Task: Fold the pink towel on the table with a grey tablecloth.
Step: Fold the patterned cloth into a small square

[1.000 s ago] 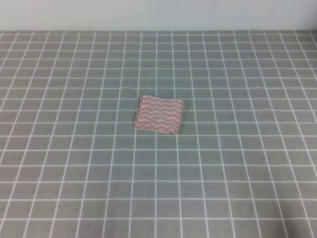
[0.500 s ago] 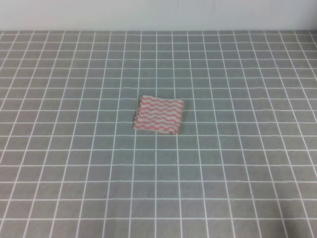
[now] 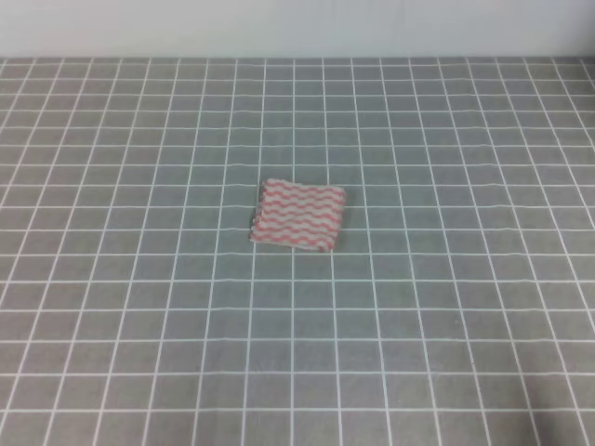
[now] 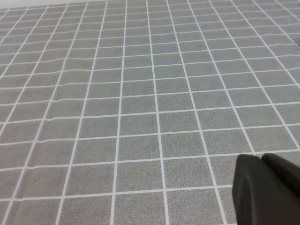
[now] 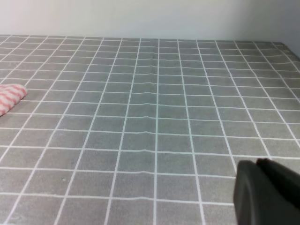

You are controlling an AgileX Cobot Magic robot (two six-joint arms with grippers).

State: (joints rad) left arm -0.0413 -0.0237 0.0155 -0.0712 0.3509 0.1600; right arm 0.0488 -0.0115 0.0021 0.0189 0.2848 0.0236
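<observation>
Across the exterior high view, the table with a grey tablecloth (image 3: 139, 307) fills nearly the whole frame, its thin white lines forming small squares, and a pale wall (image 3: 297, 26) runs along the top edge at 12 o'clock. The pink towel (image 3: 298, 216) lies near the centre as a small folded rectangle with wavy pink and white stripes, flat on the cloth and slightly skewed to the grid. Neither arm nor gripper appears in this view. In the left wrist view, only the gridded tablecloth shows, with faint ripples in its lines, and the towel is out of frame. A dark blurred bulk of the left gripper (image 4: 269, 190) sits at 5 o'clock, cut off by the frame edge, so whether it is released or clenched cannot be told. In the right wrist view, the tablecloth stretches back to the pale wall, and one corner of the towel peeks in at 9 o'clock, cropped by the left edge. The right gripper (image 5: 267, 192) is likewise a dark, blurred mass at 5 o'clock, partly cut off; its state cannot be told.
</observation>
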